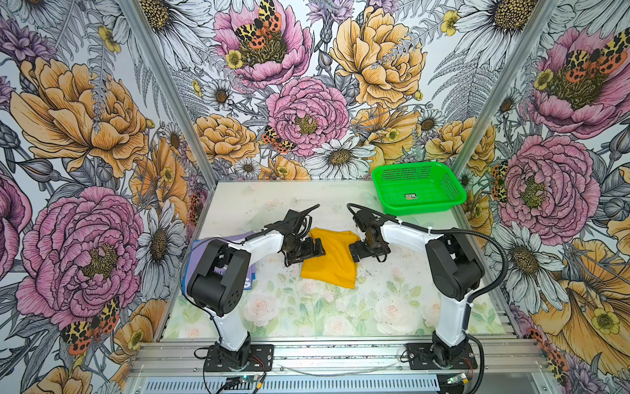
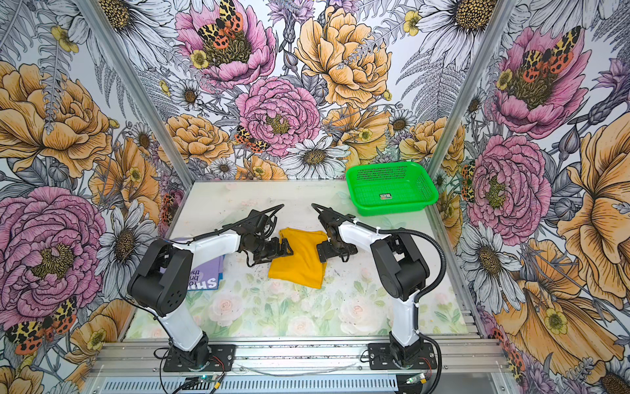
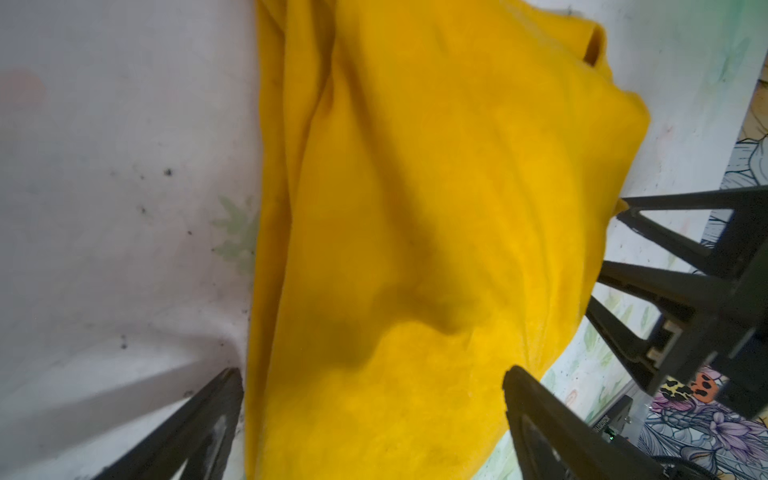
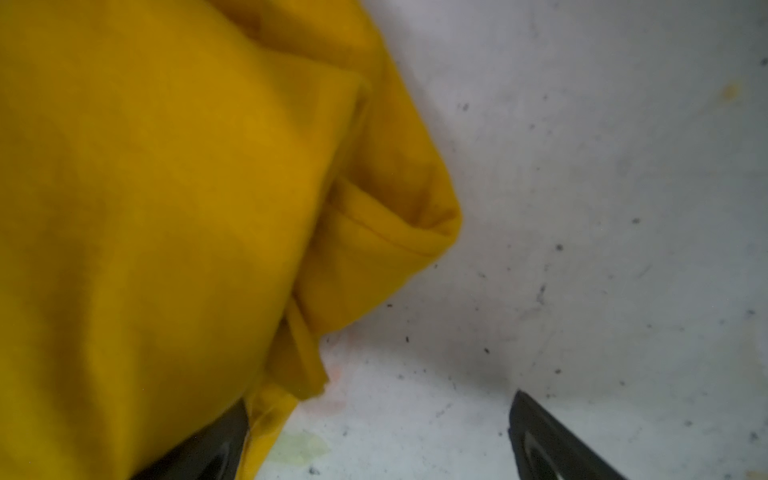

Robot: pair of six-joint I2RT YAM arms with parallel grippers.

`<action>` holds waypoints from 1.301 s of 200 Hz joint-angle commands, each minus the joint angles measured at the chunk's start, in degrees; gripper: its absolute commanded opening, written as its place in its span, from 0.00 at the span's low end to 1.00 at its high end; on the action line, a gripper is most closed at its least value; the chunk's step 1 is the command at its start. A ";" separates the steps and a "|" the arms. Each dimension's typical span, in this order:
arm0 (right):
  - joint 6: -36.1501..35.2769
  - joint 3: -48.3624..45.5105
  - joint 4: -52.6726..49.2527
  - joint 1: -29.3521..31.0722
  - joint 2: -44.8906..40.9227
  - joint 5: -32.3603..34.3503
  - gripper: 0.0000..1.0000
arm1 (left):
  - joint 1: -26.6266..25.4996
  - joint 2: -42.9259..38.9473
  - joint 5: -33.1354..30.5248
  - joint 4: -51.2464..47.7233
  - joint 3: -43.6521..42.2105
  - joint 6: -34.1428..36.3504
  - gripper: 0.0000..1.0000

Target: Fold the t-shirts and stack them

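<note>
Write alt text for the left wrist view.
A folded mustard-yellow t-shirt lies ungripped on the pale, speckled table, framed by the open left end effector. The right end effector, also open, sits at the shirt's far side.

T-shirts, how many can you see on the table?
3. The yellow t-shirt lies folded in the middle; the purple t-shirt lies at the left on a blue one, partly hidden under the left arm, which could hide more.

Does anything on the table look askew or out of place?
The yellow t-shirt, in the middle of the table, is folded unevenly: it lies tilted and inner layers stick out at its edge. The lavender t-shirt lies apart at the left, stacked on a blue one.
</note>
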 commanded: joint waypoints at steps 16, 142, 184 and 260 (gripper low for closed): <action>-2.44 1.07 -4.30 1.96 3.17 4.95 1.00 | -3.56 2.34 -0.77 -1.47 2.25 -2.33 0.99; -1.85 -4.01 2.73 5.13 4.42 -12.20 0.99 | -16.56 11.38 -14.32 11.09 -0.76 -17.71 0.82; 0.80 -8.02 7.67 5.19 0.80 -15.40 0.99 | -19.41 13.88 -19.62 10.41 -1.06 -19.21 0.33; -0.61 -11.90 5.85 -6.81 -18.29 -13.95 0.99 | -21.52 4.32 -48.92 -11.40 2.07 -8.83 0.00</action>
